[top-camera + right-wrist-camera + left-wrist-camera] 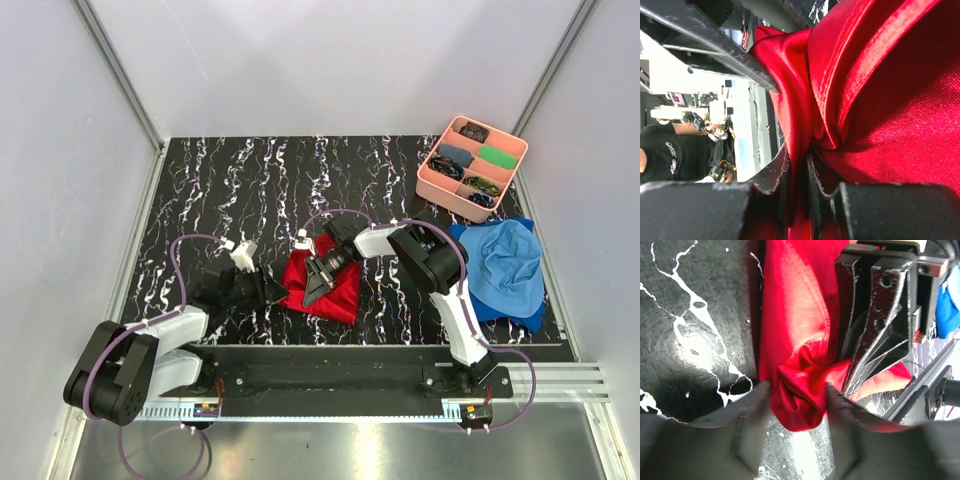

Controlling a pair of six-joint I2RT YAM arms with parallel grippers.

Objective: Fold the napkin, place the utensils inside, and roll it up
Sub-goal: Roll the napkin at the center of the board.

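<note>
The red napkin (335, 292) lies bunched on the black marbled table near the front middle. My left gripper (272, 291) reaches it from the left; in the left wrist view (797, 392) its jaws are closing on a crumpled corner of the napkin (795, 320). My right gripper (318, 283) comes in from the right and is shut on a thin upright fold of the napkin (890, 100), seen between its jaws in the right wrist view (799, 162). The orange utensils are not in view.
A pink compartment tray (437, 183) with small dark items stands at the back right. A blue cloth (505, 265) lies right of the right arm. The right gripper's black body (880, 325) is close beside the left gripper.
</note>
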